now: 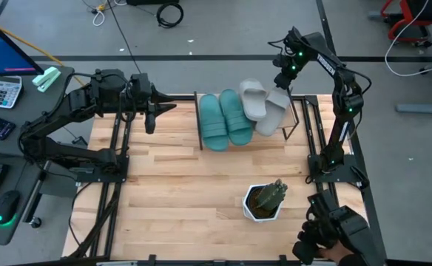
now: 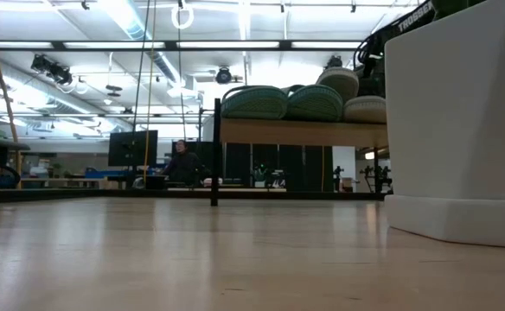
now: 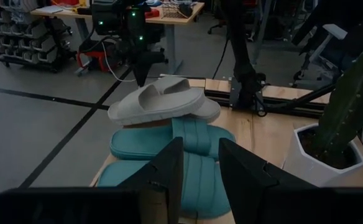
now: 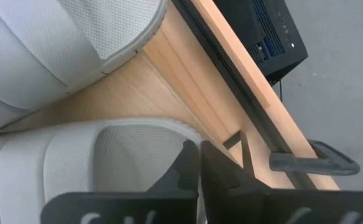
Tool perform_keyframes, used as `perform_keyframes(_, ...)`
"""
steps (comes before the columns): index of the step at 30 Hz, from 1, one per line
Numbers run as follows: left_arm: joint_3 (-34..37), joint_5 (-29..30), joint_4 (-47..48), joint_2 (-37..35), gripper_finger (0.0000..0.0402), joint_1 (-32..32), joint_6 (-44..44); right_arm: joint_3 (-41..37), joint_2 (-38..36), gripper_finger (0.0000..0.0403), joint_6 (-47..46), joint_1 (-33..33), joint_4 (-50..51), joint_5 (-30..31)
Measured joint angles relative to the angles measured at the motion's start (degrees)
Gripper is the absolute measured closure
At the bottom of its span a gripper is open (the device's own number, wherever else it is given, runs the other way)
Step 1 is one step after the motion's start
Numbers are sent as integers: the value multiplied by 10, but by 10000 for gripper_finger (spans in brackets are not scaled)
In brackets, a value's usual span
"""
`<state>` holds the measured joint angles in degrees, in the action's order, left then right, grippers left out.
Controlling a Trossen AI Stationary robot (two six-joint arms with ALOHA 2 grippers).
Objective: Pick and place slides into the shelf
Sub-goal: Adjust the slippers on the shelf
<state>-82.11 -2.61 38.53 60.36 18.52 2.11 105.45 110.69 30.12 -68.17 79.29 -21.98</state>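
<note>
All four slides sit on the shelf [image 1: 294,118] at 12 o'clock on the counter [image 1: 186,185]: teal pair [image 1: 225,118] side by side toward 9, grey pair [image 1: 264,107] toward 3, one grey slide [image 1: 254,98] stacked partly over the other grey slide [image 1: 275,112], likely because the plank is too narrow for four flat. Right hand [image 1: 285,76] hovers just past the shelf's far edge at about 1 o'clock, above the grey slides; fingers pressed together with nothing between them in the right wrist view, so I read it as free of the slide, not gripping. Left hand [image 1: 153,111] waits at 10 o'clock, well apart from the shelf, pointing at the teal pair; fingers [image 3: 169,165] stand partly apart, empty. White planter with cactus [image 1: 264,201] at 5 o'clock, clear of the work. Judgement: placing looks essentially complete; only risk is the top grey slide sliding off its perch.
</note>
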Motion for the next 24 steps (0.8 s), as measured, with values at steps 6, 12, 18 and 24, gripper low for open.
perform_keyframes(6,0,0,0,0,294,0,1,0,0,401,6,2,-14,-5)
perform_keyframes(12,0,0,-4,0,294,0,1,0,0,402,10,2,-36,-32)
perform_keyframes(18,0,0,-4,0,294,0,1,0,0,403,18,4,-48,-85)
perform_keyframes(24,0,0,-9,0,294,0,1,0,0,403,21,14,-77,-89)
